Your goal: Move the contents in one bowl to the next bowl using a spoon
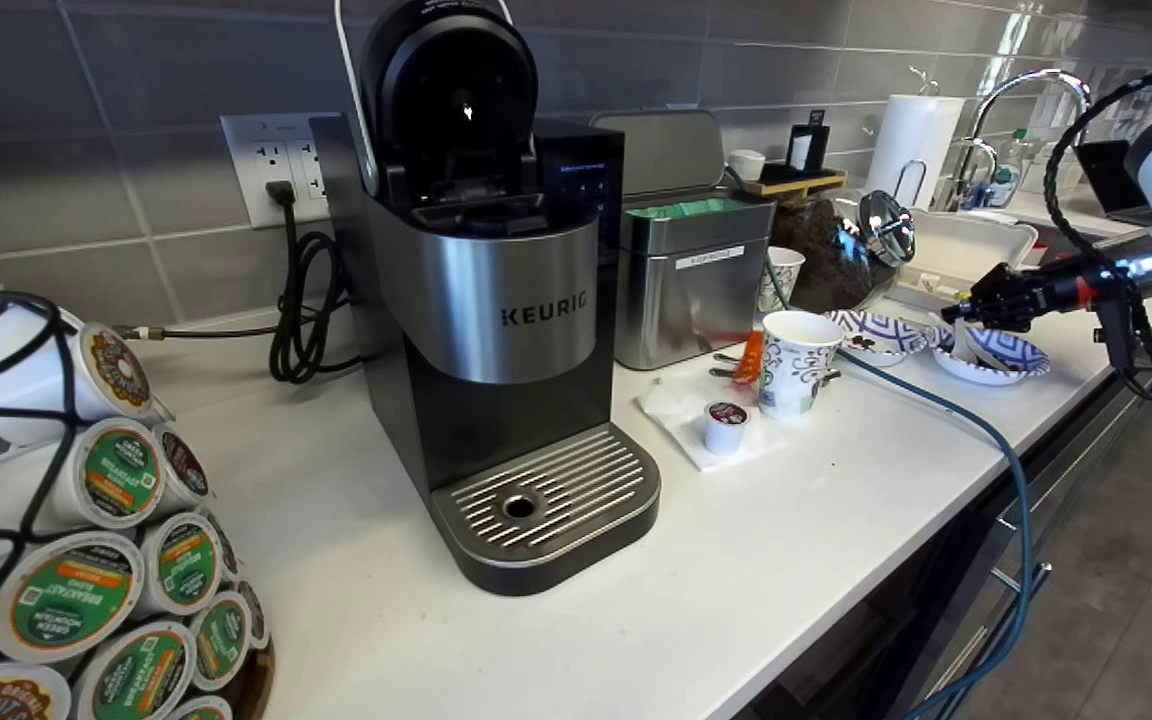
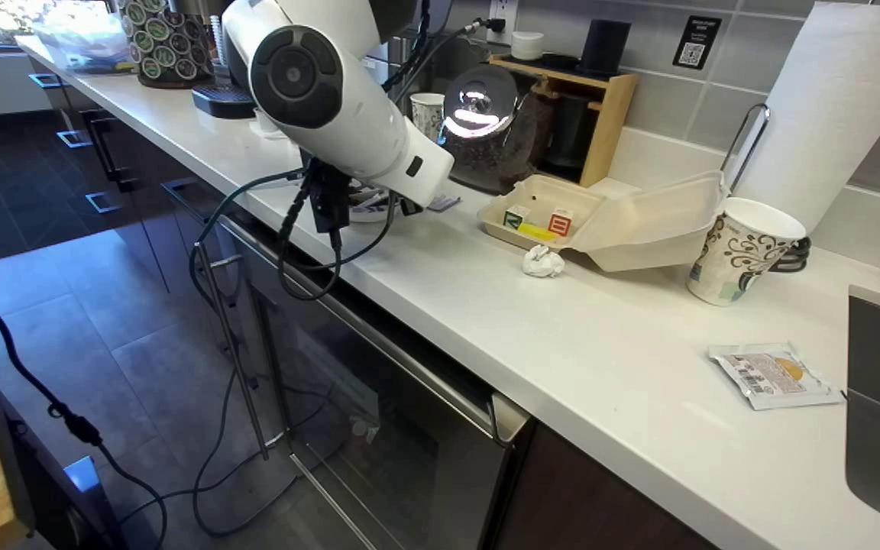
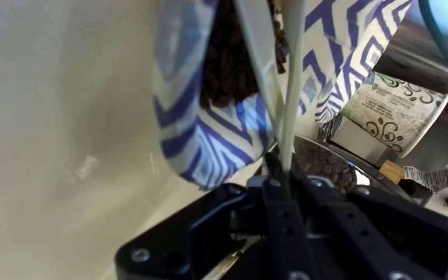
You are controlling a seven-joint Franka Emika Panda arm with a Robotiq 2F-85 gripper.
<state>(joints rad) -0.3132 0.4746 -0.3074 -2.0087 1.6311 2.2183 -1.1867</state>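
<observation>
Holding: black end effector (image 3: 285, 165), fingers pinched narrow upon a white utensil (image 3: 294, 77).

White utensil: presumably the spoon; two thin pale strips meeting at the fingertips, one piece or two cannot be told; head not clearly seen.

Right paper bowl (image 1: 1021, 350), so placed in an exterior view: blue-and-white zigzag print, the utensil's lower end in or just above it; contains dark coffee beans (image 3: 226, 74); evidently the source.

Step in hand, as judged: scooping. Advised handling: a firm grip, as splayed strips could twist; entry at a shallow slant; head levelled before lifting; modest loads. The bowl looks light and would likely slide if pushed sideways.

Left paper bowl (image 1: 896, 332): like print, just beside the right one, rim contact uncertain; presumably the receiver. Small dark patch inside, perhaps beans. Cross low over both rims, stop above the middle, tip slowly.

Blue cable (image 1: 946, 403): on the worktop (image 1: 816, 520), near the left paper bowl; best left unsnagged.

Paper cup (image 1: 798, 365), scroll-printed: upright, farther left.

Glass bean jar (image 1: 831, 255), with shiny lid (image 1: 886, 228): far side, behind the bowls.
</observation>
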